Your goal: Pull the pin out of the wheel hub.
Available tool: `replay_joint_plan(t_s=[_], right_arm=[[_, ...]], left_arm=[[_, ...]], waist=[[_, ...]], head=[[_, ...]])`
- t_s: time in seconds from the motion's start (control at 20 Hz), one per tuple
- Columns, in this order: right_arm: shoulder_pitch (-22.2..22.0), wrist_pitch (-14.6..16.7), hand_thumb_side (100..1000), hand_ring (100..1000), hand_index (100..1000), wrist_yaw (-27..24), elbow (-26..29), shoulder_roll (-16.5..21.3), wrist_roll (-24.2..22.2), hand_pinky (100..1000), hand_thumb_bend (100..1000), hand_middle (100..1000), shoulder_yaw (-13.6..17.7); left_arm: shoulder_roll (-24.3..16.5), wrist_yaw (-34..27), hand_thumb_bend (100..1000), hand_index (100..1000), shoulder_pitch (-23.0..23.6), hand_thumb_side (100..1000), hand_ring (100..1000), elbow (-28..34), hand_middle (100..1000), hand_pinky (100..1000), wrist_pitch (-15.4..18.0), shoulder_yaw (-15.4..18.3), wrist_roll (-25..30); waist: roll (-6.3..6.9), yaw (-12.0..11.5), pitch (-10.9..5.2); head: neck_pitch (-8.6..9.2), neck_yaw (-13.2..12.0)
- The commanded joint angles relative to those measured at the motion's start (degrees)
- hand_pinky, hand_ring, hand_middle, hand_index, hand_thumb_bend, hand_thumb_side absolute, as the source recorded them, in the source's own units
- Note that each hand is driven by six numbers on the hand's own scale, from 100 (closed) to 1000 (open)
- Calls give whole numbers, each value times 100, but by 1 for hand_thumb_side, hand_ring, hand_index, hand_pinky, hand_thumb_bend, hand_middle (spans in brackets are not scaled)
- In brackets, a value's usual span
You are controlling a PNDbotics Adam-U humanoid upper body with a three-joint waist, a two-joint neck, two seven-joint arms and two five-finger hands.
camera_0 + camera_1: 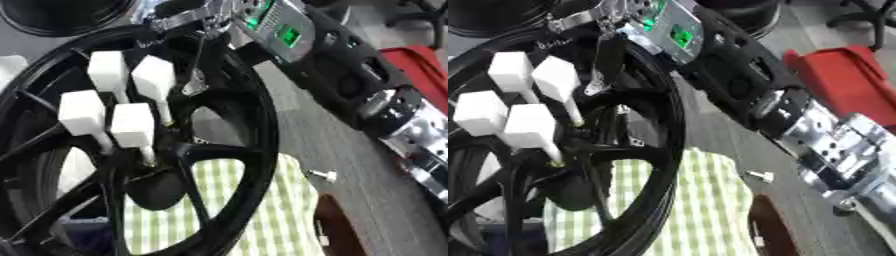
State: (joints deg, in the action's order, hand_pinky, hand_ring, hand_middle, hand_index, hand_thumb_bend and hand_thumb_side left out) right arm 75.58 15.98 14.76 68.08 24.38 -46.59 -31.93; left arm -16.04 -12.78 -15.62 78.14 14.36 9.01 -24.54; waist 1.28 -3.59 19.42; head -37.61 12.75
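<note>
1. Black alloy is seen across most of the view: the wheel (pixel 131 150) stands tilted, its rim sweeping from 12 o'clock round to 6 o'clock
2. Four white pins (pixel 118 107) with square heads are seated in the wheel hub (pixel 149 165), clustered toward 10 o'clock of the picture — their thin shafts run down into the hub
3. The right arm (pixel 815 130), black with silver joints, is brought in from 3 o'clock and reaches to 12 o'clock
4. The right hand (pixel 197 22) is seen at the rim's top; whether its fingers are spread or curled cannot be told, and one dark finger (pixel 197 65) hangs just beside the upper right pin
5. A green-and-white checked cloth (pixel 262 210) is laid beneath the wheel at 6 o'clock
6. A small white piece (pixel 324 175) lies on the grey floor (pixel 350 150) at 4 o'clock — well apart from the hub
7. A red object (pixel 850 80) is visible at 2 o'clock
</note>
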Motion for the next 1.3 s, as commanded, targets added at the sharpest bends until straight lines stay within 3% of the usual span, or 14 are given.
replay_joint_plan(t_s=[0.05,0.5,0.75,1.05,1.3], right_arm=[[229,-30,100,524,598,-8,215,173,92,715,127,465,185],[400,-202,100,524,598,-92,472,451,258,715,147,465,532],[426,-338,100,523,598,-204,593,794,455,716,157,465,844],[175,-477,100,525,600,-315,820,1471,688,716,167,467,1153],[-448,-614,100,523,599,-523,1106,2386,1076,716,177,466,1602]], left_arm=[[-81,-6,888,805,-14,617,791,82,681,758,0,20,20],[-100,-3,889,805,24,617,792,52,682,758,3,35,1],[-123,2,889,805,70,618,792,38,682,758,11,57,-22],[-167,12,889,805,138,618,793,27,683,758,19,94,-59],[-203,15,890,805,185,617,793,22,683,758,28,135,-100]], waist=[[1,-3,-178],[-20,39,-237],[-26,95,-267],[-43,183,-310],[-65,265,-335]], head=[[55,14],[16,-7],[-56,-46],[-112,-175],[-151,-273]])
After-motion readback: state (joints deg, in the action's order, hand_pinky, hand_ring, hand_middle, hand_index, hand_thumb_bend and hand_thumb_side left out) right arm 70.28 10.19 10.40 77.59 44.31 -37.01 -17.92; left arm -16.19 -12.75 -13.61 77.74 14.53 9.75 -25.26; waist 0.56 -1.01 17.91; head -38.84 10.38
